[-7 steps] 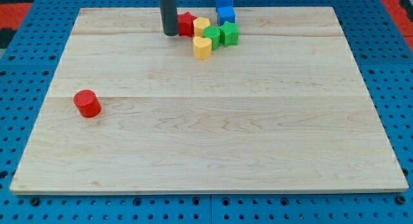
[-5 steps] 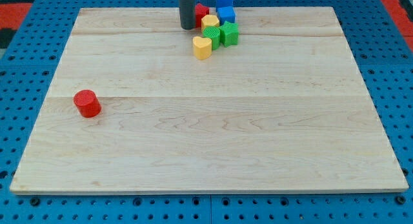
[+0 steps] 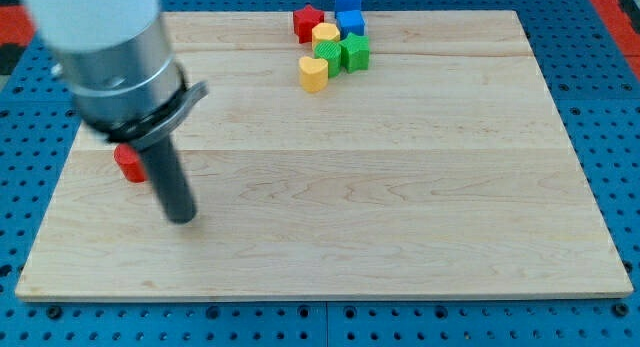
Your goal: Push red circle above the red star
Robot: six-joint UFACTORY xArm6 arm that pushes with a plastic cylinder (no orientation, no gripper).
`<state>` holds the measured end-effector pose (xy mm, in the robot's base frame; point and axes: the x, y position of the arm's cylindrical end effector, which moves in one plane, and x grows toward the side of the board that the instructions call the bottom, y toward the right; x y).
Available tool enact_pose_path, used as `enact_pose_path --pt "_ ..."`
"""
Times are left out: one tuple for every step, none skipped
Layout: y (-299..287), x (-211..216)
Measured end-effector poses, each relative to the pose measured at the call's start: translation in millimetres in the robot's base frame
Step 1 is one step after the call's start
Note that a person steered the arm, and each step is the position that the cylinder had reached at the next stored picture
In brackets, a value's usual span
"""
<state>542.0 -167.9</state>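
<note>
**Tip beside the red circle, star cluster far across the board**

The wooden board (image 3: 400, 187) lies wide and mostly bare; its edges show on the view's right, bottom and top, while the left edge is partly hidden by the arm's grey body (image 3: 105, 57). The blue pegboard table (image 3: 610, 107) surrounds it.

The red circle (image 3: 127, 164) sits near the board's left edge, about mid-height in the view, partly covered by the rod. Only its left part shows. It is a round, squat block standing on its flat face, so it has no long axis and no pointing direction that can be read. Open wood stretches to its right and toward the view's top; the left edge is near it.

My tip (image 3: 181, 218) rests on the board just to the lower right of the red circle. Whether the rod touches the block cannot be told. There is no pincer on this arm, only the straight dark rod, so nothing opens, narrows or holds.

The red star (image 3: 307, 22) lies near the top edge, well apart from the red circle, with little board left above it. Just beside it cluster a yellow block (image 3: 325, 34), a yellow heart (image 3: 313, 72), two green blocks (image 3: 329, 57) (image 3: 355, 53) and two blue blocks (image 3: 350, 23) (image 3: 347, 0), the upper blue one at or past the top edge.
</note>
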Motion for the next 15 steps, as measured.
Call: enact_pose_path --pt "-41 -15" --pt "-45 -51" --pt "-58 -79" --pt "-58 -113" --pt "-50 -143" --pt "-23 -156" --pt "2 -167" --pt "13 -196" --pt "40 -218" --pt "70 -238" --pt "79 -227" --pt "94 -224" --pt "93 -248" --pt "101 -283" --pt "104 -310"
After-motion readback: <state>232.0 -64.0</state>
